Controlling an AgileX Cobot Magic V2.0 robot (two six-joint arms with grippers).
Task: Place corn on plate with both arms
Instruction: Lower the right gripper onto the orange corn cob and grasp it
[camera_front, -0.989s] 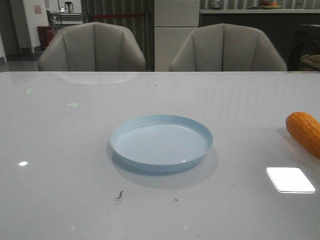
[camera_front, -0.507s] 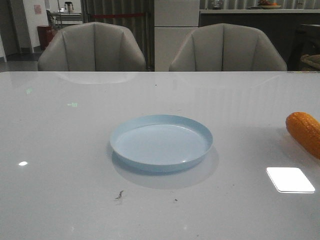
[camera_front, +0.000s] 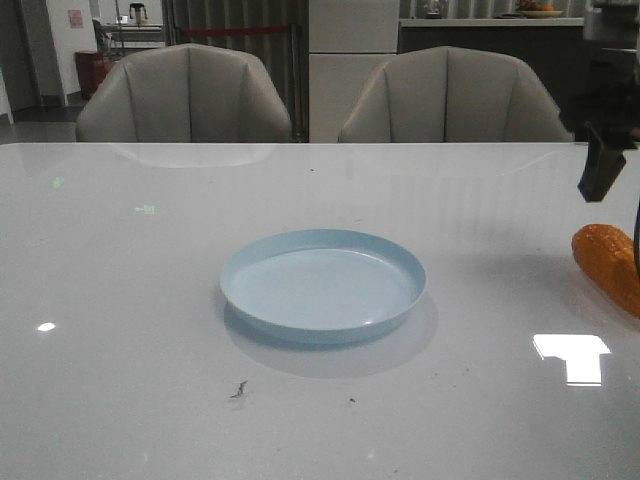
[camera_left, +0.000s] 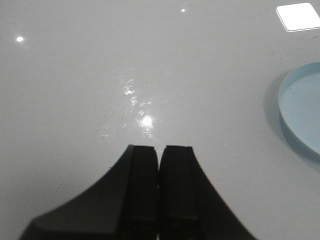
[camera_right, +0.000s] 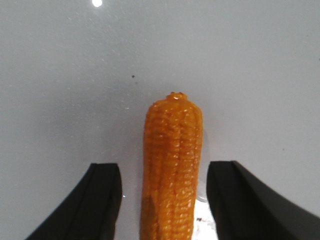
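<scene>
The pale blue plate (camera_front: 322, 285) sits in the middle of the white table; its rim (camera_left: 300, 117) also shows in the left wrist view. An orange-yellow corn (camera_front: 608, 262) lies on the table at the far right edge of the front view. My right gripper (camera_right: 164, 172) is open, one black finger on each side of the corn (camera_right: 172, 160), with a gap on both sides. Part of the right arm (camera_front: 603, 165) hangs above the corn. My left gripper (camera_left: 159, 150) is shut with nothing in it, over bare table beside the plate.
Two grey chairs (camera_front: 185, 95) (camera_front: 455, 98) stand behind the table's far edge. A bright light reflection (camera_front: 572, 355) lies on the table in front of the corn. Small dark specks (camera_front: 240, 389) mark the table in front of the plate.
The right arm has come into the front view at the right edge, above the corn, and now cuts off part of the light reflection. Plate and corn have not moved.
</scene>
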